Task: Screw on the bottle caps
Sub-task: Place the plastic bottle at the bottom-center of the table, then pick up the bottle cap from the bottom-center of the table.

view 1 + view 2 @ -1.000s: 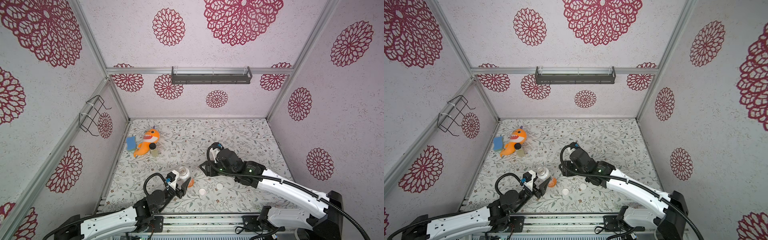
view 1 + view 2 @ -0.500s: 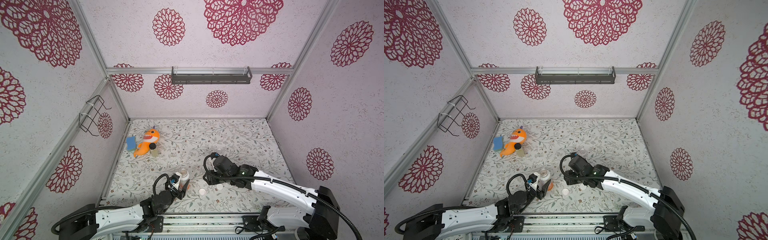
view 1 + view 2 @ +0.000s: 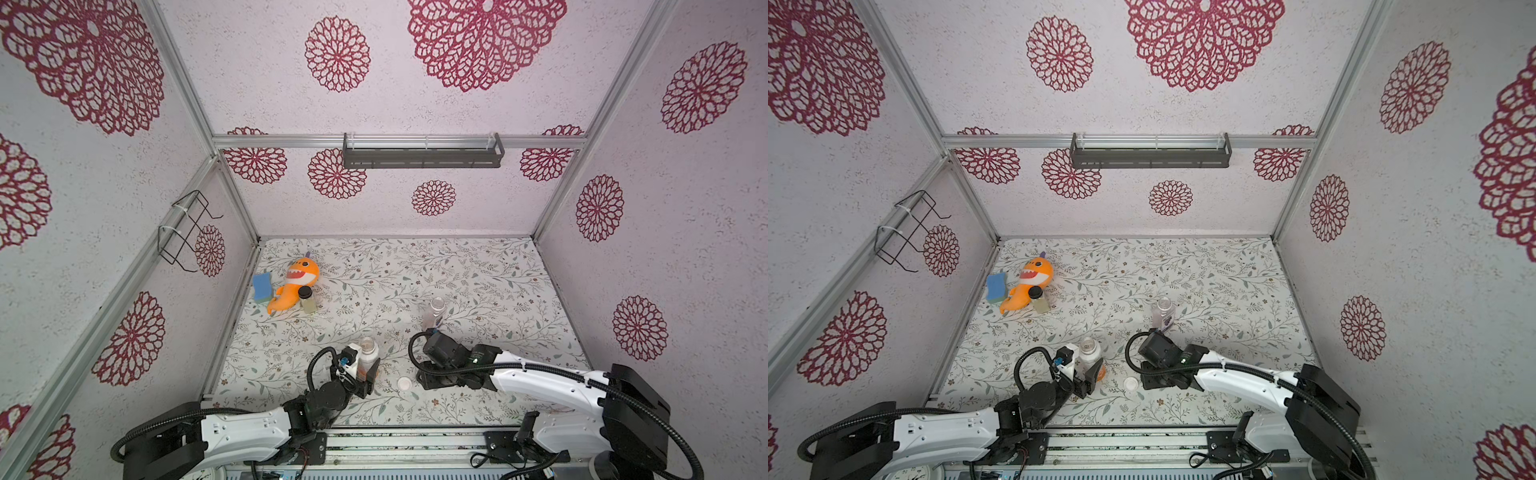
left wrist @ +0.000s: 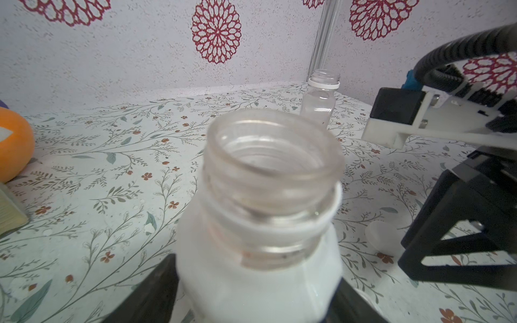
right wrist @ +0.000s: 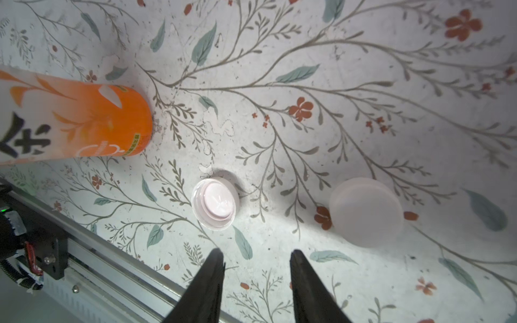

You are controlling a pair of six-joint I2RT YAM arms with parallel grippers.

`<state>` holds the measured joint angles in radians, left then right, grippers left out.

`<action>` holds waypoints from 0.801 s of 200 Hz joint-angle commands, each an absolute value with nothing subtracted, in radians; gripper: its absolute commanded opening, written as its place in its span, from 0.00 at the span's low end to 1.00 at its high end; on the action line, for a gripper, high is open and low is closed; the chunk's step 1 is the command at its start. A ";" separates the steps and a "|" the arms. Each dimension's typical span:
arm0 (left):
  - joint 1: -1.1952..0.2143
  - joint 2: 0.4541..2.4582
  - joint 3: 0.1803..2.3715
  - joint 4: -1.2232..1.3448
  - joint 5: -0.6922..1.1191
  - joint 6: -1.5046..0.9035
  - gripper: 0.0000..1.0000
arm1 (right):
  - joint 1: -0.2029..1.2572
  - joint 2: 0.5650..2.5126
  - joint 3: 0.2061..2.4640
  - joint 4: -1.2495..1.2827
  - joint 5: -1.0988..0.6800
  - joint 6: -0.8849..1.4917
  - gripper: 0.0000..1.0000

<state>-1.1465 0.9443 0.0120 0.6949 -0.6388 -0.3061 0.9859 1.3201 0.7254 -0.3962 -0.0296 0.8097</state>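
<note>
left end effector (image 3: 368,376) flanks orange bottle (image 3: 368,353), grip unclear | right end effector (image 5: 256,251) apart, empty | cap (image 3: 405,383) at its 9 o'clock

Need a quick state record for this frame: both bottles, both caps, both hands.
orange bottle: upright, uncapped, between the left hand's fingers
left hand: around the bottle's upper body; grip unclear
purple-label bottle: upright, uncapped, standing free farther back
cap A: on the table, hollow side up
cap B: on the table, closed side up
right hand: open, empty, low beside the caps
caps fitted: none
</note>
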 commanded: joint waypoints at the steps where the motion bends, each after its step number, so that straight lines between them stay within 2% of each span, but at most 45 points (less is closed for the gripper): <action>1: -1.166 0.934 0.006 0.694 -0.655 -0.329 0.83 | 1.010 1.348 0.751 -0.361 -0.002 0.841 0.41; 55: -1.188 0.798 0.015 0.590 -0.681 -0.327 0.92 | 1.039 1.434 0.767 -0.334 0.016 0.850 0.30; 71: -1.189 0.733 0.020 0.542 -0.691 -0.322 0.99 | 1.040 1.448 0.770 -0.322 0.019 0.851 0.28; 141: -1.192 0.483 0.051 0.353 -0.715 -0.309 0.99 | 1.042 1.516 0.792 -0.288 0.012 0.848 0.26; 160: -1.191 0.441 0.069 0.314 -0.725 -0.313 0.99 | 1.041 1.535 0.796 -0.285 0.009 0.848 0.22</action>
